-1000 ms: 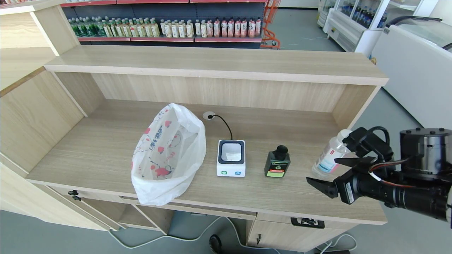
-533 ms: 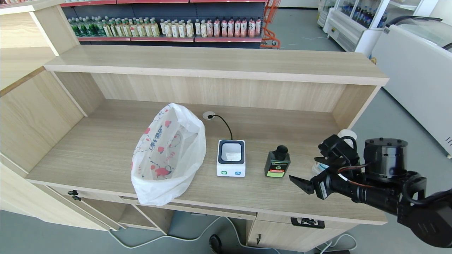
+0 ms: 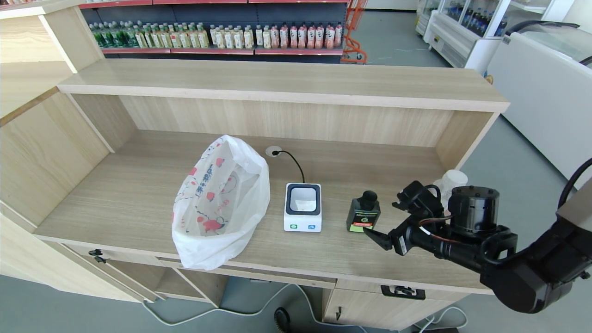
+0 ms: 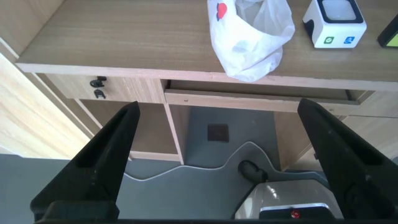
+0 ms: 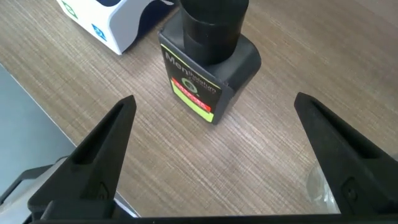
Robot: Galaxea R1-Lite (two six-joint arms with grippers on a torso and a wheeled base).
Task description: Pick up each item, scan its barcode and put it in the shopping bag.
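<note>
A dark green bottle (image 3: 363,212) with a black cap stands upright on the wooden counter (image 3: 138,194), right of the white barcode scanner (image 3: 302,206). My right gripper (image 3: 383,218) is open just right of that bottle, low over the counter. In the right wrist view the bottle (image 5: 208,68) stands ahead of the spread fingers (image 5: 99,168), untouched. A clear bottle (image 3: 451,179) with a white cap stands behind the right arm, mostly hidden. The white shopping bag (image 3: 217,203) with red print sits open left of the scanner. My left gripper (image 4: 217,107) is open, higher than the counter and out past its front edge.
The scanner's black cable (image 3: 293,162) runs back to a hole in the counter. A raised wooden ledge (image 3: 277,83) and side walls enclose the counter. Drawers (image 4: 249,99) sit under the front edge. The bag (image 4: 249,31) overhangs that edge.
The right arm has moved left along the counter from beside the clear bottle to beside the dark green bottle, gripper still open. It now covers most of the clear bottle.
</note>
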